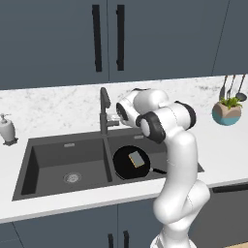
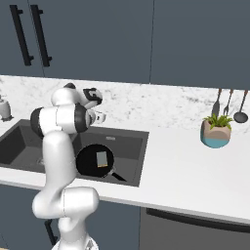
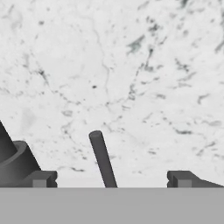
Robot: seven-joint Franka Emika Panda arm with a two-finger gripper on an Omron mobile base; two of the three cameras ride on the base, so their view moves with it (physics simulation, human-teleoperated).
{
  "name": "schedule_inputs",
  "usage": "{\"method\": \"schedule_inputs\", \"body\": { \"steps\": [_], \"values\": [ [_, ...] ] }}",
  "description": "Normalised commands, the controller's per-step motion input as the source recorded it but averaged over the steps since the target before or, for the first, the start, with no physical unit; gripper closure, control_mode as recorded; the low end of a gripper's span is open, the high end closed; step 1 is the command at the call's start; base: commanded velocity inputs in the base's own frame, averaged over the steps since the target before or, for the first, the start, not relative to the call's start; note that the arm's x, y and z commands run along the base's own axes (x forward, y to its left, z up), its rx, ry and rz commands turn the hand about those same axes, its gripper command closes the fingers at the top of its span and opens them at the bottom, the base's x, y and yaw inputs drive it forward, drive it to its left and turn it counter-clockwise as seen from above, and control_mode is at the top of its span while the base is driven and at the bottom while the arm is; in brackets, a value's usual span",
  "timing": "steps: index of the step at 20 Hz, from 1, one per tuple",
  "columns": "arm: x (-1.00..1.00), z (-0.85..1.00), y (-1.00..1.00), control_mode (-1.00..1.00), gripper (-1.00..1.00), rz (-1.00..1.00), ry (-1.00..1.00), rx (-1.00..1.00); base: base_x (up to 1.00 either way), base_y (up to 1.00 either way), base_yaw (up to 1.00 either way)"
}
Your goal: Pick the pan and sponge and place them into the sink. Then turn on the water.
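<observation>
Pan: I see the pan (image 1: 131,162) lying flat in the right basin of the sink (image 1: 43,169), handle pointing toward the front right. It fills most of that basin, so I judge its placing done.
Sponge: the sponge (image 1: 136,159) rests on the pan's floor, dark side up, so it counts as in the sink too. The right base view shows the same pairing, sponge (image 2: 101,158) on pan (image 2: 95,161).
Gripper: I have the gripper (image 3: 109,179) raised behind the right basin, aimed at the marble wall (image 3: 131,65). Its two fingertips (image 3: 41,178) stand wide apart at the bottom of the hand view and hold nothing.
Lever: the thin dark lever (image 3: 102,159) rises between the fingertips, nearer the left one. I judge the spread jaws are set this way to straddle it and push it sideways.
Faucet: the faucet (image 1: 103,109) stands at the divider, just left of the hand. No stream falls from it, so the water is not yet on.
Farther off: a soap bottle (image 1: 7,129) sits on the counter left of the sink, and a potted plant (image 1: 226,111) well to the right, both clear of the work.
</observation>
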Motion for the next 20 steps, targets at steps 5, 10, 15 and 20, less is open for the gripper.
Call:
{"method": "schedule_inputs", "body": {
  "steps": [5, 10, 15, 20],
  "values": [
    [0.16, 0.0, 0.0, -1.0, -1.0, 0.0, 0.0, 0.0, 0.0, 0.0, 0.0],
    [0.15, 0.0, 0.0, -1.0, -1.0, 0.0, 0.0, 0.0, 0.0, 0.0, 0.0],
    [0.11, 0.0, 0.0, -1.0, -1.0, 0.0, 0.0, 0.0, 0.0, 0.0, 0.0],
    [0.0, 0.0, -0.02, -1.0, -1.0, 0.0, 0.0, 0.0, 0.0, 0.0, 0.0]
  ]
}}
